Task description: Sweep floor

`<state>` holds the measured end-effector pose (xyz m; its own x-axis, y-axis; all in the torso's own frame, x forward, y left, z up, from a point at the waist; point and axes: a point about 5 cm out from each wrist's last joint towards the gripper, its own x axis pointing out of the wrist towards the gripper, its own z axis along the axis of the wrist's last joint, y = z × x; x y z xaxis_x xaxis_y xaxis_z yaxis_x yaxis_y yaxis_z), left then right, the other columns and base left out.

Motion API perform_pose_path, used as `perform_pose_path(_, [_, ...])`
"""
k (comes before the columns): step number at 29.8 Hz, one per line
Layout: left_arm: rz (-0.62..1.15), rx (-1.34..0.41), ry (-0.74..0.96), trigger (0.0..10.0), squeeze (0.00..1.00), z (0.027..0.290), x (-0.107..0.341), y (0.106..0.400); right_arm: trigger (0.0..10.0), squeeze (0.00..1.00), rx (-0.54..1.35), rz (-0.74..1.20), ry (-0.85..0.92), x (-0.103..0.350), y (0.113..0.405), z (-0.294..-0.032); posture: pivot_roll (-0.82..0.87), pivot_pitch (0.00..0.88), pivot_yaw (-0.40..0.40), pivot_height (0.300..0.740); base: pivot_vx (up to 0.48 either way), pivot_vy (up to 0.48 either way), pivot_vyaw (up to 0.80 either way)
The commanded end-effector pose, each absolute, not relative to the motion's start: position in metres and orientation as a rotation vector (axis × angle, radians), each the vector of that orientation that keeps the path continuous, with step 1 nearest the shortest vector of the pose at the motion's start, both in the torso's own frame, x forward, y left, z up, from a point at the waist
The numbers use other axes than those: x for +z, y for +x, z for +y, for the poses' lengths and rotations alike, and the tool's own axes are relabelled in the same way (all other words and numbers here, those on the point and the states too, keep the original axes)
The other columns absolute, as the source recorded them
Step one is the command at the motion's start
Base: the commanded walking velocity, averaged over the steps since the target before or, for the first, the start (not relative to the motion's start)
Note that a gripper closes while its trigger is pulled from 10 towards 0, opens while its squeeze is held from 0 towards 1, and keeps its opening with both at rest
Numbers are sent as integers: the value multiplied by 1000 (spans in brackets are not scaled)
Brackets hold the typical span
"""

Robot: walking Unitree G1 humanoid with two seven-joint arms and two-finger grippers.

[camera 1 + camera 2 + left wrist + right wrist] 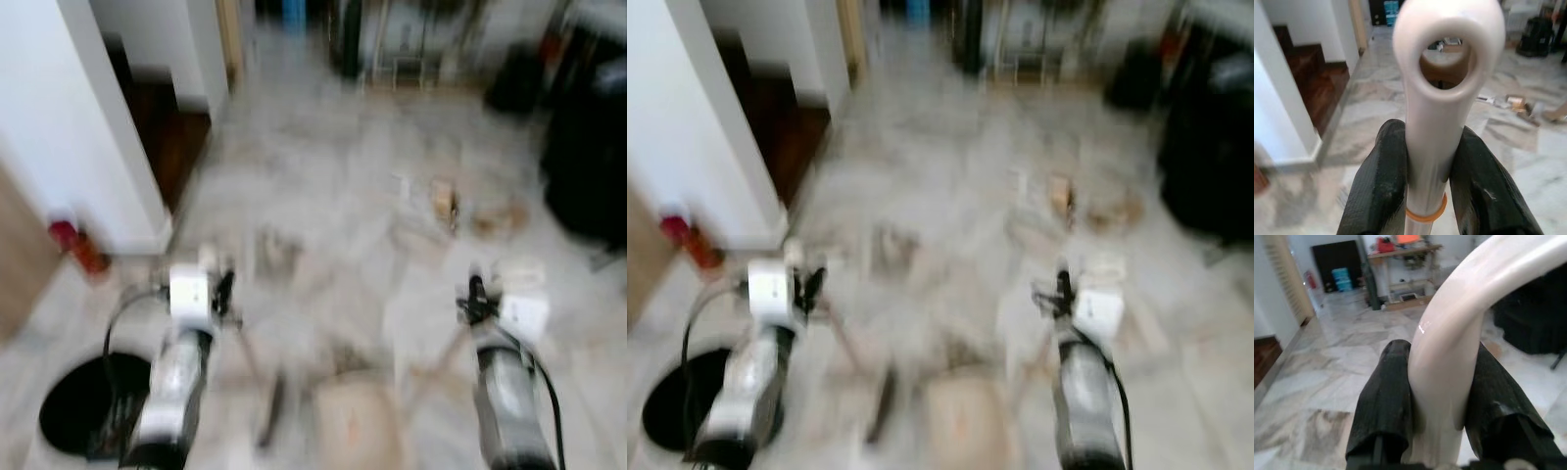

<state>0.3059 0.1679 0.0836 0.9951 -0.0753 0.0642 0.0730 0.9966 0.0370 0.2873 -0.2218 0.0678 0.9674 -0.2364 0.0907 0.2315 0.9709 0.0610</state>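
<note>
A black round bin [83, 401] sits on the marble floor [323, 186] beside the left arm; its contents are too blurred to tell. The left gripper [1425, 196] clamps a white broom handle [1442, 73]. Right of it, the right gripper [1442, 431] grips a curved white handle [1459, 333]. Litter [451, 201] lies ahead.

Scraps [446, 201] lie on the floor [323, 166] ahead, to the right. A wall [69, 117] and stairs [167, 127] stand to the left; a shelf [1400, 254] stands at the far end.

Head views blurred; floor debris [446, 201] unidentifiable, handles cropped.
</note>
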Motion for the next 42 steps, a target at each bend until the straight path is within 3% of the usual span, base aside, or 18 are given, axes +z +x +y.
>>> perform_pose_path(1, [-132, -116, 17, 10000, 0, 154, 98, 312, 10000, 0, -271, -132, 20, 74, 285, -234, -61, 0, 61, 740, 368, 0, 0])
perform_pose_path(42, [-134, -108, 7, 10000, 0, 152, 101, 317, 10000, 0, -279, -132, 23, 77, 289, -234, -69, 0, 58, 740, 360, 0, -91])
